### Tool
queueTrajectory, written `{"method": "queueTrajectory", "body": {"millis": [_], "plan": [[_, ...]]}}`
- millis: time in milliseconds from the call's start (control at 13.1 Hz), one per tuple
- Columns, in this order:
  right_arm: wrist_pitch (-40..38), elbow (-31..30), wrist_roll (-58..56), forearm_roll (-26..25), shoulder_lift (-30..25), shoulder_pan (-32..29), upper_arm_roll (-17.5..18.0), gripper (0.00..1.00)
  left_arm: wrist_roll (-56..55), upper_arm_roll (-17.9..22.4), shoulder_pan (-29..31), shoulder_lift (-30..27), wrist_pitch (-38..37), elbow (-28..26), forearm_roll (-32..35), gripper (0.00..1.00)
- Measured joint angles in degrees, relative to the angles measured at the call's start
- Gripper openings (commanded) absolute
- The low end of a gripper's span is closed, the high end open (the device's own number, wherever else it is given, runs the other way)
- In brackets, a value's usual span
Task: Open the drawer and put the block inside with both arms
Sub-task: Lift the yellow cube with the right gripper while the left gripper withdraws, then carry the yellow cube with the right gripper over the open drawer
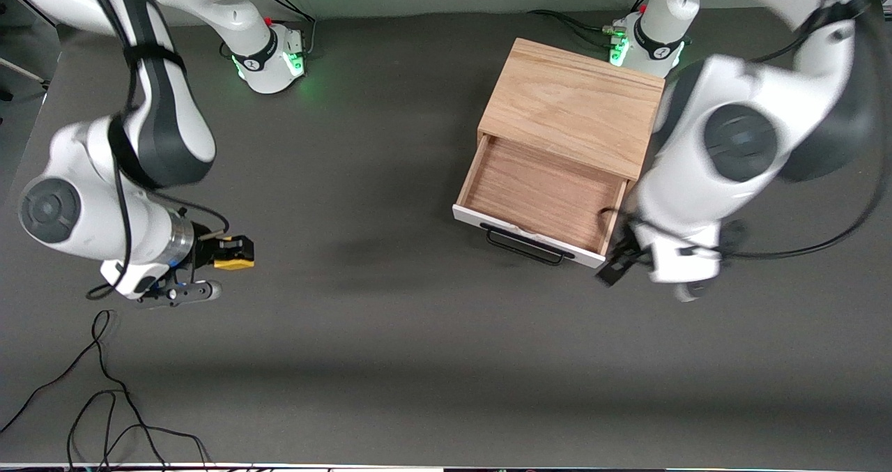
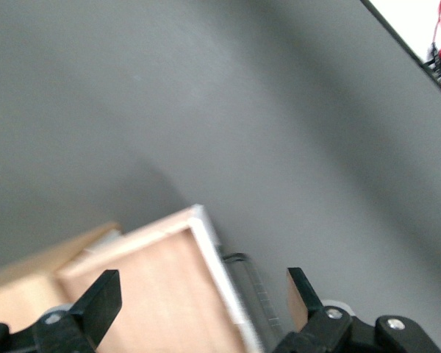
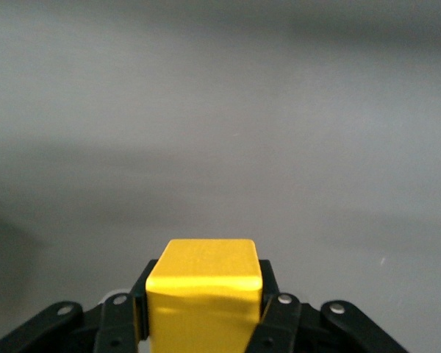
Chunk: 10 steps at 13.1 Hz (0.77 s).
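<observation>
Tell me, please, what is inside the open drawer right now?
Only its bare wooden floor shows inside the drawer; the left arm covers one corner. The block sits in the right gripper.

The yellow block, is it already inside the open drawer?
No, the block is clamped in the right gripper above bare table, away from the open drawer.

Dark grey table mat (image 1: 390, 360), loose black cables (image 1: 104, 388) near its front edge
</observation>
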Motion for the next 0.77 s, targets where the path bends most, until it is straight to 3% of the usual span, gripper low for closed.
{"method": "queueTrajectory", "body": {"millis": [306, 765], "plan": [[-6.92, 10.14, 20.47, 0.42, 0.85, 11.33, 0.47, 0.08, 21.95, 0.23, 9.01, -4.47, -7.03, -1.37, -2.09, 1.0], [-3.54, 22.56, 44.93, 0.44, 10.31, 26.3, 2.03, 0.08, 47.68, 0.53, 16.41, -10.73, -8.71, -8.29, -2.35, 1.0]]}}
